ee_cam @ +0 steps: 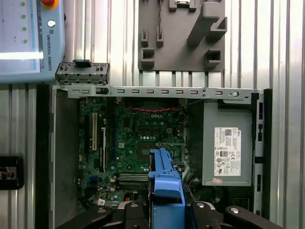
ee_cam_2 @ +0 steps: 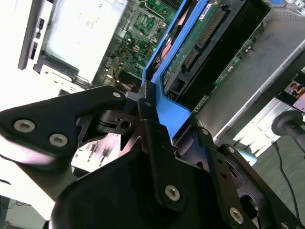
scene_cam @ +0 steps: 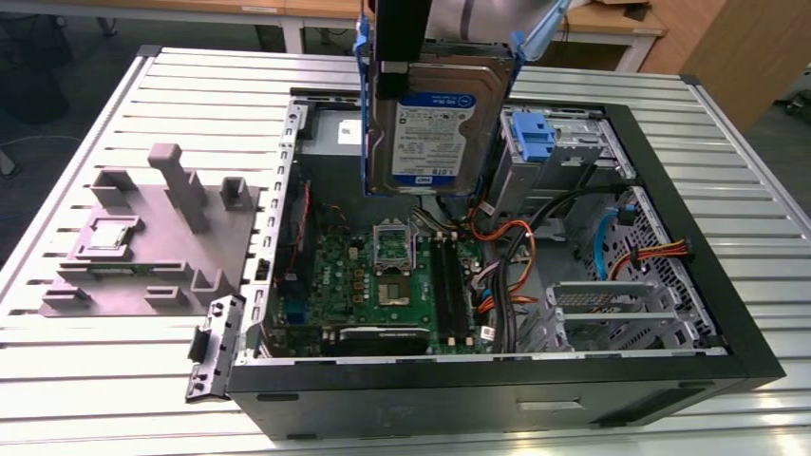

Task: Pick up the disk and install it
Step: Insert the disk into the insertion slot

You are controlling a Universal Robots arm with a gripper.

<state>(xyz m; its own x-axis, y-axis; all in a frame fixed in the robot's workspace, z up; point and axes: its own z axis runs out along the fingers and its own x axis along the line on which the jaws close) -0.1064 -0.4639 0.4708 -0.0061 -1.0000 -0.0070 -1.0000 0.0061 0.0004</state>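
The jaws pinch the blue carrier edge of the disk (scene_cam: 438, 128), which hangs straight below them, long axis upright, held clear over the open computer case (scene_cam: 742, 323), with the motherboard (scene_cam: 380, 280) farther beneath.

Disk (scene_cam: 438, 133) top inside exterior view's edge

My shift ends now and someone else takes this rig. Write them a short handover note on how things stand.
Gripper: shut on the disk, clamped on its blue carrier frame.
Disk: held upright in the air above the open computer case, over the motherboard.
Done: the pickup.
Left: the install; the disk sits in no bay yet.
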